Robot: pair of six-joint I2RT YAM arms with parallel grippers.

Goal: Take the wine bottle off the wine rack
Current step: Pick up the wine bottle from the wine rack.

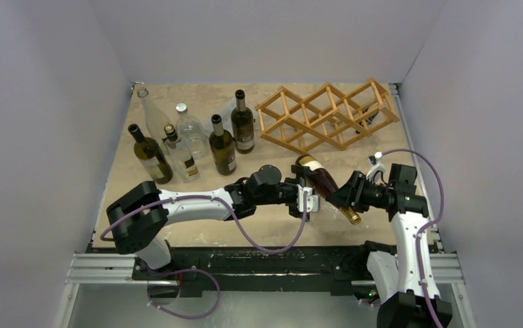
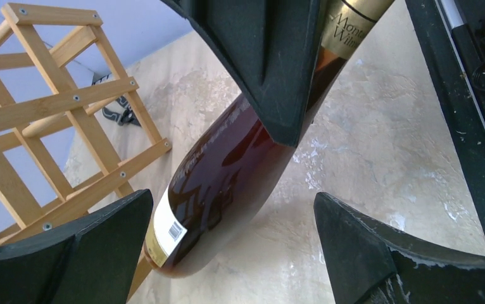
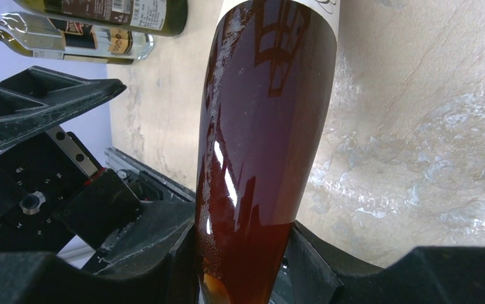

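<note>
Slanting just in front of the wine rack (image 1: 327,116), the wine bottle (image 1: 319,179) is out of every cell, its base toward the rack and its gold-foiled neck toward the arms. The right gripper (image 1: 343,196) is closed partway, clamping the bottle's shoulder. The left gripper (image 1: 304,199) is spread wide, with its fingers still short of the bottle's body. Other bottles (image 1: 222,147) stand on the table (image 1: 382,154) to the rack's left.

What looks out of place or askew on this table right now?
The brown wine bottle is tilted, gripped near its neck by the right gripper, unlike the upright bottles at the left. The wooden wine rack sits askew to the table edge.
</note>
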